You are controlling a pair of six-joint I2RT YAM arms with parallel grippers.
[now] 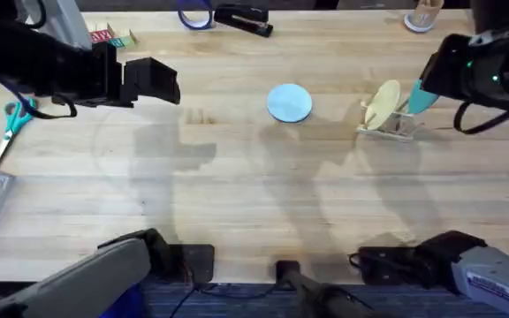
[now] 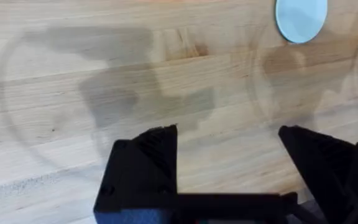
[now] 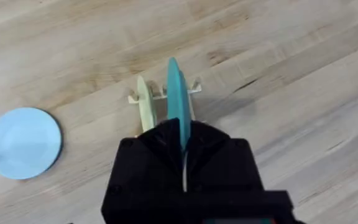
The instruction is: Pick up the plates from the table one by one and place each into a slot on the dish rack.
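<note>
Care matters here: the right gripper (image 3: 184,149), clamped on the thin teal plate (image 3: 176,99) held edge-on above the cream dish rack (image 1: 394,125) at the far right, should lower it straight between the slim bars beside the yellow plate (image 1: 382,103). The matte pale blue plate (image 1: 289,102) lies flat on the grainy wooden counter (image 1: 254,194); the left gripper (image 2: 229,155) hangs open.

1. I see the table (image 1: 254,203) as pale wood planks with clear grain, smooth and faintly sheeny.
2. The light blue plate (image 1: 289,102) looks like smooth matt plastic to me.
3. The teal plate (image 3: 176,99) has a smooth, slightly glossy face.
4. The pale yellow plate (image 3: 144,104) looks matt and smooth.
5. The dish rack (image 1: 398,129) reads as cream plastic bars.
6. My right gripper (image 3: 184,149) and left gripper (image 2: 229,168) look like matt black plastic, finely ridged.
</note>
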